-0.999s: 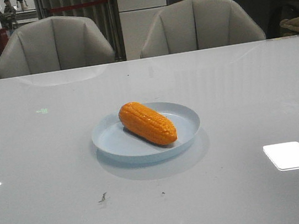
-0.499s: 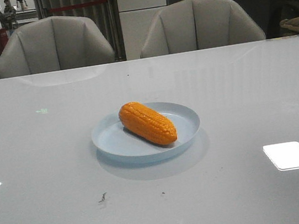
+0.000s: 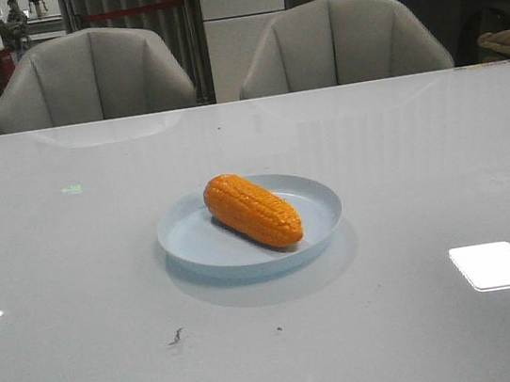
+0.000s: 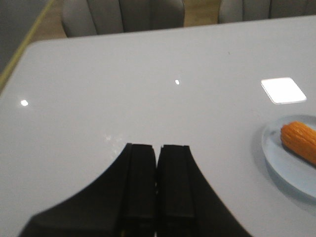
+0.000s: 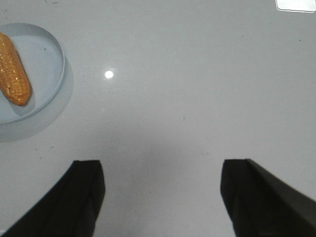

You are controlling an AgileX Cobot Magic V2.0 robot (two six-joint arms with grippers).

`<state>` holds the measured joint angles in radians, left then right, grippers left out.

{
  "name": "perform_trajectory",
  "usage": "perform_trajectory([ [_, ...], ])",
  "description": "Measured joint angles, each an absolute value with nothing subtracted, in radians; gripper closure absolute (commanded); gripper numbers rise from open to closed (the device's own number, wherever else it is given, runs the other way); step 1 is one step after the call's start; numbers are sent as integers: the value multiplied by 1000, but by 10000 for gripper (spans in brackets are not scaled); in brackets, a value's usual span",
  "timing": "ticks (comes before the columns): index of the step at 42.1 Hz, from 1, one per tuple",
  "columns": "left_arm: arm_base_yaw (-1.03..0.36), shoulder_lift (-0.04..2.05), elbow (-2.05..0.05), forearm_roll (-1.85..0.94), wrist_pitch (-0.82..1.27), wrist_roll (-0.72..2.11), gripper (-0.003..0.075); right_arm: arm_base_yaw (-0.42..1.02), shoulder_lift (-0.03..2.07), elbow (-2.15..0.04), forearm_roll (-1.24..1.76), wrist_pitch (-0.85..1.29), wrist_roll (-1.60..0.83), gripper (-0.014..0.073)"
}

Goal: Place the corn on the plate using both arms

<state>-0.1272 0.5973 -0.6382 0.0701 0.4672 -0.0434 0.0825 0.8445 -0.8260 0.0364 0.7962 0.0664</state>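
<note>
The orange corn [image 3: 251,210] lies on the pale blue plate [image 3: 196,247] in the middle of the table, its thick end to the far left. No arm shows in the front view. In the left wrist view my left gripper [image 4: 157,146] is shut and empty over bare table, with the plate [image 4: 286,165] and the corn [image 4: 299,140] off to one side. In the right wrist view my right gripper [image 5: 162,168] is wide open and empty above bare table, apart from the plate [image 5: 49,74] and the corn [image 5: 14,75].
Two grey chairs [image 3: 92,76] [image 3: 340,41] stand behind the table's far edge. A bright light reflection [image 3: 494,265] lies on the glossy tabletop at the front right. Small dark specks [image 3: 175,337] mark the table in front of the plate.
</note>
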Motion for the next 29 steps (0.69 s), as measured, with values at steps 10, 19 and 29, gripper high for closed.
perform_trajectory([
  [10,-22,391,-493,-12,292,38,631,83,844,-826,36,796,66,0],
  [19,-18,181,-205,-25,0,47,631,83,844,-826,36,797,66,0],
  [29,-18,-4,6,-29,-103,47,631,83,844,-826,36,801,66,0],
])
